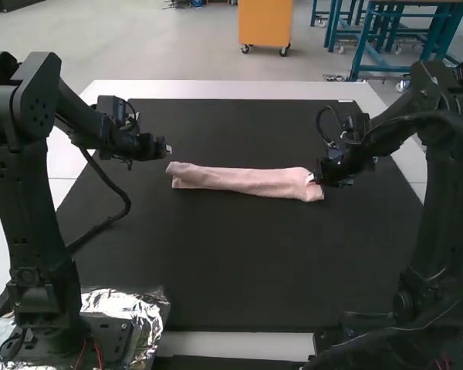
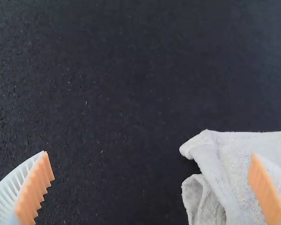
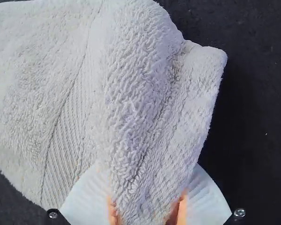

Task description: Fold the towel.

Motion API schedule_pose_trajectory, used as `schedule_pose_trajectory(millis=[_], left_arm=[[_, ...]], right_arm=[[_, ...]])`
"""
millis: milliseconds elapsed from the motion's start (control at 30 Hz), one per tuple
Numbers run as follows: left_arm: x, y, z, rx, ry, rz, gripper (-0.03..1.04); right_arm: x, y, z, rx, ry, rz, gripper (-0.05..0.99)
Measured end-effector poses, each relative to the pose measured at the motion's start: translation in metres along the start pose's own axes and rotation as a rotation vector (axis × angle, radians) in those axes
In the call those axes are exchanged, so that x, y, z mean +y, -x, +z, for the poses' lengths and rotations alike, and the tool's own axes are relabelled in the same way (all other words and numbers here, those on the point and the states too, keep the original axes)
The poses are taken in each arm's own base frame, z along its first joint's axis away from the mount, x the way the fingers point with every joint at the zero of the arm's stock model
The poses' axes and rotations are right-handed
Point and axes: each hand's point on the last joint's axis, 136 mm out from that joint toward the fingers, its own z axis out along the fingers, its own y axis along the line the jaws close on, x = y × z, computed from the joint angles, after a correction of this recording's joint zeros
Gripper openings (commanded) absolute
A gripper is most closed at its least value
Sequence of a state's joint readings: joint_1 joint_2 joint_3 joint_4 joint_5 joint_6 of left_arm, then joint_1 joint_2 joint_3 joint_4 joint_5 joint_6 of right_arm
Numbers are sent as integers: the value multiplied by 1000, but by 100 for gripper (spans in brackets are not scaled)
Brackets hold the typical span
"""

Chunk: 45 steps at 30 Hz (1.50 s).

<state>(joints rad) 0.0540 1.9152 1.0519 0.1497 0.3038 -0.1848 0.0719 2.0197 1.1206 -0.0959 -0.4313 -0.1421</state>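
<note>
The pink towel (image 1: pixel 243 180) lies as a long narrow folded strip across the middle of the black mat. At its left end, just off the cloth, is my left gripper (image 1: pixel 168 148). In the left wrist view my left gripper (image 2: pixel 152 190) stands open, one finger over the towel's end (image 2: pixel 225 173) and the other over bare mat. My right gripper (image 1: pixel 315 179) is at the strip's right end. Seen from the right wrist, my right gripper (image 3: pixel 147 211) is closed on a bunched ridge of the towel (image 3: pixel 136 103), which hides the fingertips partly.
The black mat (image 1: pixel 239 270) extends around the towel, with the white table edge (image 1: pixel 239 90) behind it. Crumpled foil (image 1: pixel 127 304) lies by the left arm's base. Each arm stands over one side of the mat.
</note>
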Motion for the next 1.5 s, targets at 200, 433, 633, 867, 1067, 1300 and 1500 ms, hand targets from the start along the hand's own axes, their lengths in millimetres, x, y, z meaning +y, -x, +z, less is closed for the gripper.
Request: schedule_pose_trajectory(millis=[200,433,633,867,1067,1300,1500], left_arm=[[-1,1,0,-4,-4,1,97],[-2,17,-1,-45,-8,15,97],[-7,27,-1,-68,-14,26,97],[-17,24,1,-57,-29,38,97],[-17,24,1,-58,-30,39,97],[-18,26,1,-65,-31,43,97],[-18,30,1,-82,-33,49,97]], right_arm=[[-14,-1,-9,-2,7,42,-2],[-43,52,-76,-175,-67,56,-2],[14,79,-67,-206,-2,-37,-2],[84,81,-23,-154,100,-116,-2],[125,82,8,-117,151,-155,-2],[184,81,36,-87,212,-226,-2],[218,68,60,-46,244,-272,-2]])
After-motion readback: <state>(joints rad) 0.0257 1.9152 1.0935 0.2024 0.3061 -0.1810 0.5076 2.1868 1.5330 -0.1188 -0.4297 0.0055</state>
